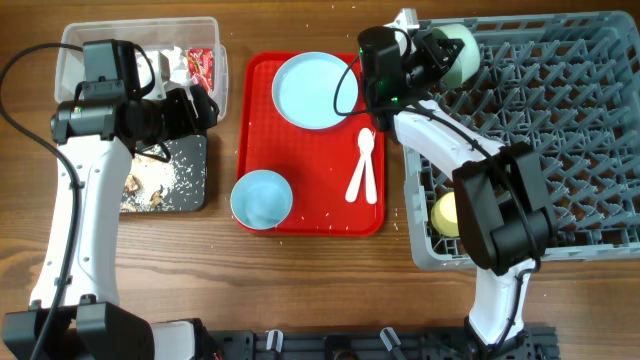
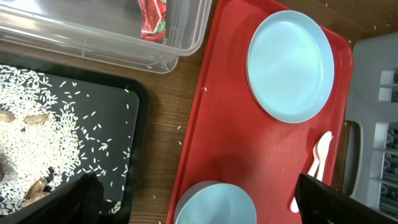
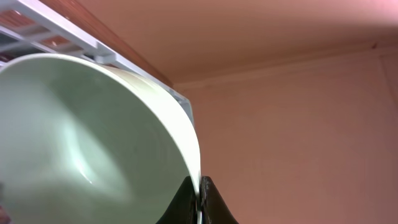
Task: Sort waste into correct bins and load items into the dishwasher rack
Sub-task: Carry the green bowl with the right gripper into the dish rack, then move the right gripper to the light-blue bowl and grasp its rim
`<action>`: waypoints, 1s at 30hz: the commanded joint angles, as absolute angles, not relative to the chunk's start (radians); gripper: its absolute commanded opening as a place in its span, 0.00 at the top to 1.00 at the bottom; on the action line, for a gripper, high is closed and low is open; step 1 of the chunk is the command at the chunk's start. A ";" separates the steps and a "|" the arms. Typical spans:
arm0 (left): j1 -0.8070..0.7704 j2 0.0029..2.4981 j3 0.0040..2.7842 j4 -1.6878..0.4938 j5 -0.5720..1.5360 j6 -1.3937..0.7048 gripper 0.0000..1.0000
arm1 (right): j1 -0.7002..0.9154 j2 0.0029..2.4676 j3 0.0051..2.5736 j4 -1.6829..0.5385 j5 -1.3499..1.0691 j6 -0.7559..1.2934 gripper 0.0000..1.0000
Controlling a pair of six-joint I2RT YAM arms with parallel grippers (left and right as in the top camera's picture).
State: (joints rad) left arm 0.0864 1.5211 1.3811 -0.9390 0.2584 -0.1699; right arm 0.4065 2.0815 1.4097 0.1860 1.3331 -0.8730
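Above wooden table [image 1: 300,290], right end effector [image 3: 200,198] clamps pale green bowl [image 3: 93,137], left end effector [image 1: 203,105] released.

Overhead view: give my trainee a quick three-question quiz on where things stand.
1. True or false: the cup sits in the rack.
2. Which claw grips the green bowl?
3. Fill in: the wrapper lies in the clear ___.

Key: 1 true. 2 the right claw, shut on its rim. 3 tub.
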 commanded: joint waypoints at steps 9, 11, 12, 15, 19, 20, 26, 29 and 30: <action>0.089 1.519 1.395 -0.937 0.253 -0.165 0.00 | 0.434 2.089 1.400 0.144 1.205 -0.801 0.54; 0.089 1.518 1.395 -0.937 0.253 -0.165 0.00 | 0.443 2.089 1.400 0.124 1.177 -0.801 0.49; 0.089 1.518 1.395 -0.937 0.253 -0.165 0.00 | 0.449 2.089 1.400 0.112 1.163 -0.798 0.46; 0.089 1.519 1.395 -0.937 0.253 -0.165 0.00 | 0.465 2.089 1.401 0.112 1.147 -0.775 0.38; 0.089 1.518 1.395 -0.937 0.253 -0.165 0.00 | 0.480 2.084 1.401 0.115 1.118 -0.775 0.29; 0.089 1.518 1.395 -0.937 0.253 -0.165 0.00 | 0.481 2.083 1.402 0.115 1.108 -0.775 0.28; 0.089 1.518 1.395 -0.937 0.253 -0.165 0.00 | 0.488 1.999 1.403 0.110 1.011 -0.685 0.23; 0.089 1.518 1.395 -0.937 0.253 -0.165 0.00 | 0.507 1.914 1.404 0.087 0.892 -0.607 0.16; 0.089 1.518 1.395 -0.937 0.253 -0.165 0.00 | 0.514 1.888 1.404 0.060 0.847 -0.563 0.14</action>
